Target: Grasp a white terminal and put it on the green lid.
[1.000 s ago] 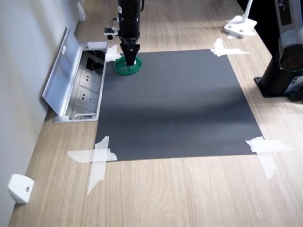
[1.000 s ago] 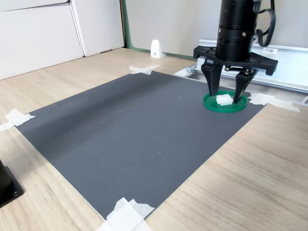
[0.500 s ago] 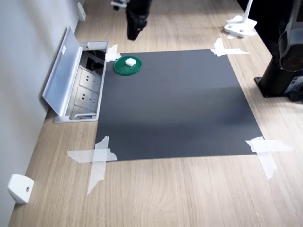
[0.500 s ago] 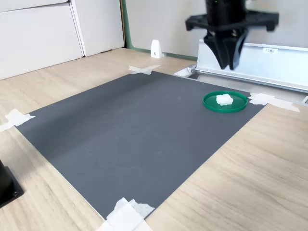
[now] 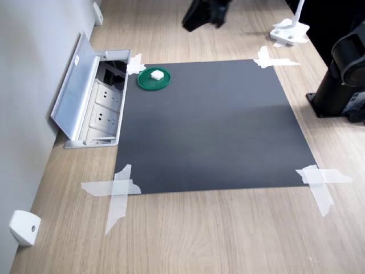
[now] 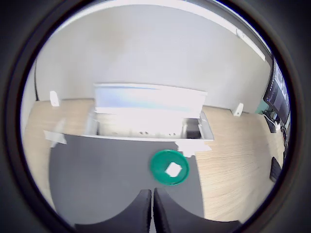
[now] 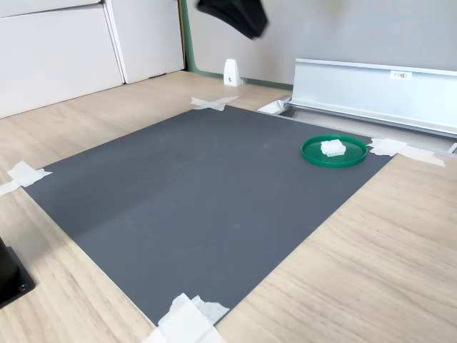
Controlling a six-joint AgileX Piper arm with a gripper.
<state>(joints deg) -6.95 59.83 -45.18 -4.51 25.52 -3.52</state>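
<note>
The white terminal (image 5: 156, 75) (image 7: 332, 147) (image 6: 173, 170) lies inside the green lid (image 5: 145, 81) (image 7: 314, 153) (image 6: 160, 164), which rests at a corner of the black mat near the socket box. My gripper (image 5: 193, 23) (image 7: 246, 25) is a dark blur high above the table, well clear of the lid and off to the first exterior view's right of it. In the wrist view my gripper (image 6: 151, 194) has its two fingers pressed together with nothing between them, and the lid sits beyond the tips.
A black mat (image 5: 211, 125) is taped to the wooden table. An open socket box with a raised silver lid (image 5: 80, 85) (image 7: 371, 86) flanks the green lid. The black arm base (image 5: 342, 80), a white stand (image 5: 290, 31) and a white wedge (image 5: 24, 227) sit on the wood around the mat.
My gripper was open around the terminal on the lid a second ago. It has since risen, shut, and swung up and away to the first exterior view's right. The terminal stayed on the lid.
</note>
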